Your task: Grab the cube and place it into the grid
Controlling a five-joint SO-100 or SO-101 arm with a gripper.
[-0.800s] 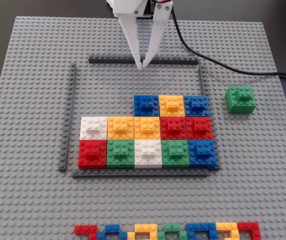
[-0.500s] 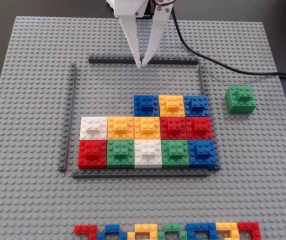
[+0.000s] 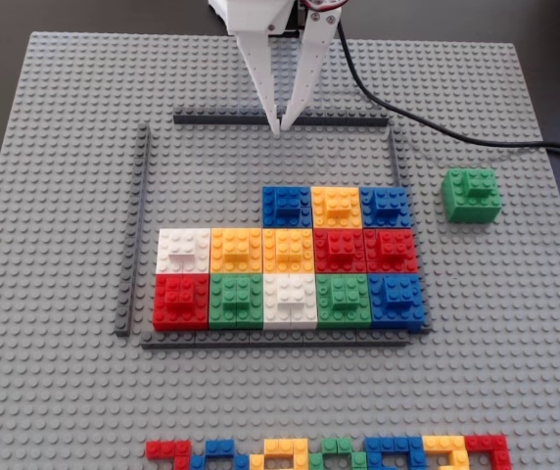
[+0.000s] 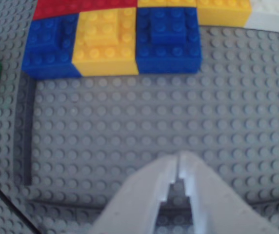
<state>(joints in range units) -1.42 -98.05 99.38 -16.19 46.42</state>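
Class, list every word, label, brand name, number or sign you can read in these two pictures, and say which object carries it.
None: no readable text appears in either view.
Studs on the grey baseplate and the blocks in the grid: any moulded marks are too small and blurred to read.
The green cube: no label visible.
The white gripper and black cable: no print visible.

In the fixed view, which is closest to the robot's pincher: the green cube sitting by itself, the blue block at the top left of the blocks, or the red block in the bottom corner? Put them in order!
From the gripper:
1. Blue block, just below it, top row's left end.
2. Green cube, alone to the right, outside the grid.
3. Red block, bottom-left corner, farthest.
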